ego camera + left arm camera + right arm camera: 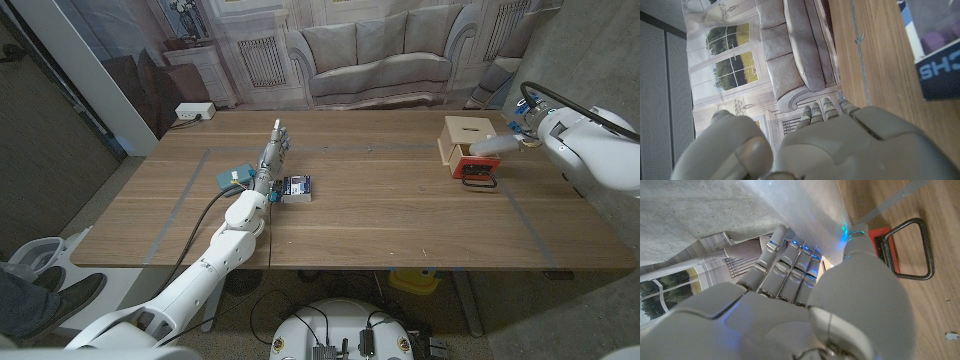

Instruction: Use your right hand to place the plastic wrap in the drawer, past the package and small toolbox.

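My right hand (526,122) grips the plastic wrap (494,146), a pale tube whose free end reaches over the small wooden box (466,131) at the table's right. Below it, the box's red drawer (468,167) sticks out toward me with a black wire handle (480,183). In the right wrist view my fingers (785,267) curl around the wrap (805,207), close to the drawer (886,247) and its handle (912,250). My left hand (272,152) stands with fingers stretched away, holding nothing. It is between the teal toolbox (231,178) and the blue package (296,187) (940,55).
A white power strip (193,110) lies at the table's far left corner. A backdrop printed with a sofa hangs behind the table. A person's leg and shoe (45,300) show at the near left. Grey tape lines (520,215) mark the wooden table (400,220).
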